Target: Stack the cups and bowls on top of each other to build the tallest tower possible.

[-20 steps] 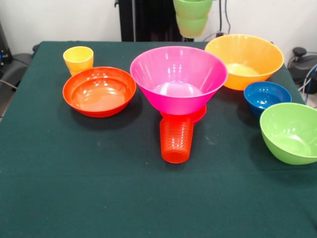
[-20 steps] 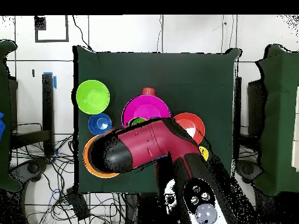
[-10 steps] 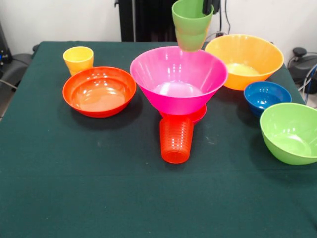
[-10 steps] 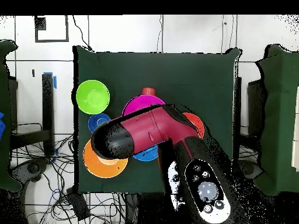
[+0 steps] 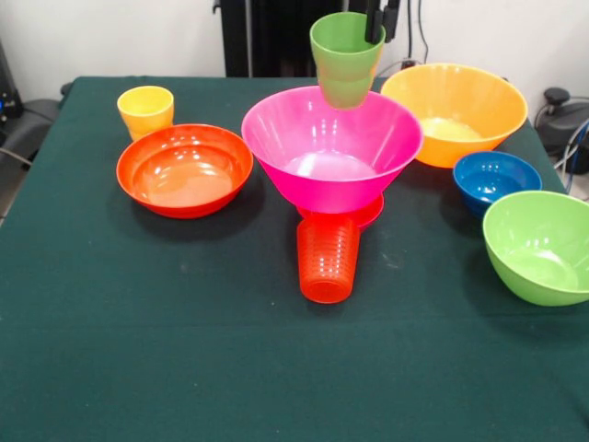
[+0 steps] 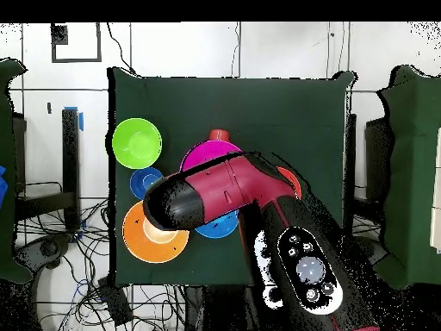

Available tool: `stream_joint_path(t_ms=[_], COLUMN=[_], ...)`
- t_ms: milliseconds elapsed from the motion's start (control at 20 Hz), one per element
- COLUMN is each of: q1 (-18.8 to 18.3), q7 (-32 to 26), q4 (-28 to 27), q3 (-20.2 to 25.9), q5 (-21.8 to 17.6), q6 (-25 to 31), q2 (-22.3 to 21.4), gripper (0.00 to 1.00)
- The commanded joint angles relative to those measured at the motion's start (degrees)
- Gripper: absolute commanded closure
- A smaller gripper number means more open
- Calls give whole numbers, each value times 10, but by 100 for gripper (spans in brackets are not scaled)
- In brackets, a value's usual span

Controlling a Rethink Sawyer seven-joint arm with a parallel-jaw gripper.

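My gripper [image 5: 378, 20] comes down at the top of the front view and is shut on the rim of the light green cup [image 5: 345, 57]. The cup hangs upright over the far rim of the large pink bowl [image 5: 331, 143]. The pink bowl stands raised on a small red base [image 5: 371, 215]. The ribbed orange-red cup [image 5: 328, 258] lies in front of it. The yellow cup [image 5: 145, 109] stands at the far left. In the overhead view the arm [image 6: 215, 194] covers the green cup and much of the pink bowl [image 6: 207, 155].
The red-orange shallow bowl [image 5: 184, 170] sits left of the pink bowl. The yellow-orange bowl [image 5: 454, 110], small dark blue bowl [image 5: 495, 177] and lime green bowl [image 5: 543, 244] stand on the right. A medium blue bowl [image 6: 217, 228] shows under the arm in the overhead view.
The gripper has come down and a little to the left in the front view with the green cup, which now hangs lower over the pink bowl's far rim.
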Motion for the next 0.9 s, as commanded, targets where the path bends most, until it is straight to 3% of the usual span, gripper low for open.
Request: stream_joint_path(t_ms=[50, 900], q1=[5, -10], q7=[-114, -124], q4=[-32, -45], q3=[13, 25], q5=[-57, -83], q6=[35, 10], q2=[33, 49], gripper=[100, 100])
